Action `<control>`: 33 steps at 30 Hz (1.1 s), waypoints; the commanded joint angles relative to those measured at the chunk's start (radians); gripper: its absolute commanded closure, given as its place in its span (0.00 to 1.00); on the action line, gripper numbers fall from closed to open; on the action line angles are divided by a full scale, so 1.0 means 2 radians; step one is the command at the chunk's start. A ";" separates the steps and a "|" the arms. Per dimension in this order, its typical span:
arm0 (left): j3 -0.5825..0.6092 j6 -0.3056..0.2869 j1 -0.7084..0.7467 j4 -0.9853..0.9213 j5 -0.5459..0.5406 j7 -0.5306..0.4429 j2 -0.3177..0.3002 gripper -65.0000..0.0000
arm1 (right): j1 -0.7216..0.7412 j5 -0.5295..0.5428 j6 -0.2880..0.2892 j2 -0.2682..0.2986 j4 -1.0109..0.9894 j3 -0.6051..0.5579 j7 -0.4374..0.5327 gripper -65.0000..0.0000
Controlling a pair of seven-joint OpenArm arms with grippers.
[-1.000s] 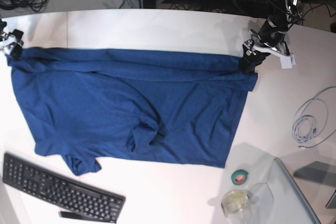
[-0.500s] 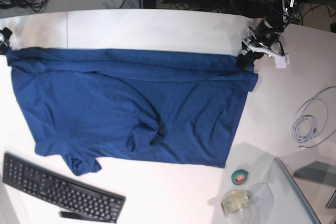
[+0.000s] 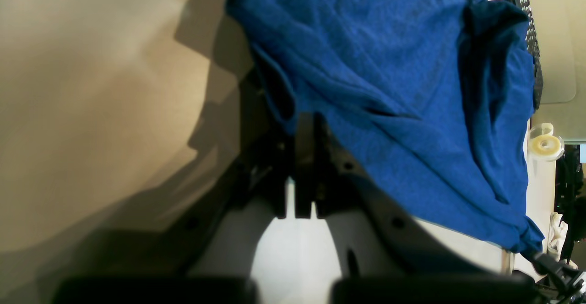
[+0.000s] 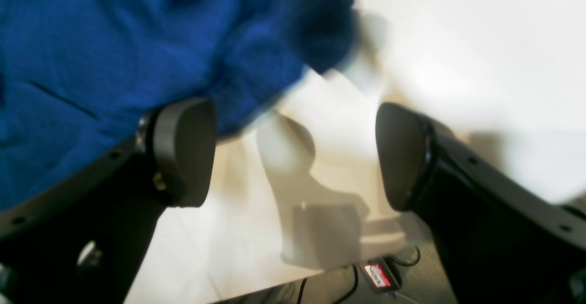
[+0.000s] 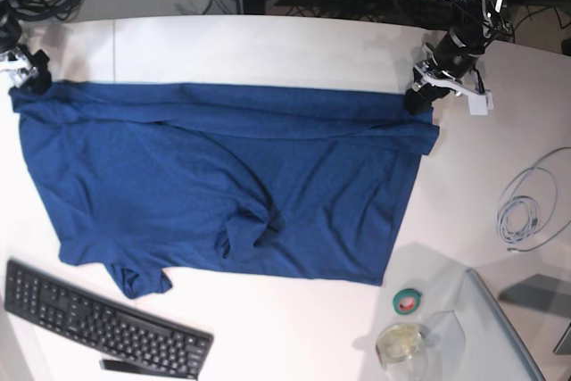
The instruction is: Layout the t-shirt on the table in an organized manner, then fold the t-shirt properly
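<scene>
The dark blue t-shirt (image 5: 223,176) lies spread across the white table (image 5: 268,46), with a fold along its far edge and a bunched lump near the middle. My left gripper (image 5: 417,100) sits at the shirt's far right corner. In the left wrist view its jaws (image 3: 304,123) are pressed together on the edge of the t-shirt (image 3: 412,89). My right gripper (image 5: 27,73) is at the far left corner. It stands open (image 4: 293,153), nothing between its pads, and the t-shirt (image 4: 91,43) hangs just past its left finger (image 4: 183,153).
A black keyboard (image 5: 103,323) lies at the front left, close to a sleeve. A green tape roll (image 5: 409,301), a clear tape roll (image 5: 400,343) and a grey panel (image 5: 508,327) sit at the front right. A coiled white cable (image 5: 526,207) lies on the right.
My left gripper has shut on the shirt's far right corner. My right gripper has opened wider at the far left corner. The shirt has hardly shifted.
</scene>
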 commanded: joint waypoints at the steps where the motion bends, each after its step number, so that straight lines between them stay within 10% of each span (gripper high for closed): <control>1: 0.000 0.014 0.005 0.001 0.020 0.015 -0.005 1.00 | 0.007 0.005 0.005 0.016 -0.006 0.000 0.005 0.21; 10: 0.000 0.014 0.005 0.000 0.020 0.015 -0.005 1.00 | 0.018 0.005 0.006 0.024 -0.037 0.003 0.008 0.22; 17: 0.000 0.014 0.005 0.000 0.020 0.015 -0.005 1.00 | 0.017 0.005 0.006 0.025 -0.038 0.003 0.047 0.44; 33: 0.000 0.014 0.005 0.001 0.020 0.015 -0.005 1.00 | 0.036 0.005 0.006 0.042 -0.094 0.002 0.074 0.45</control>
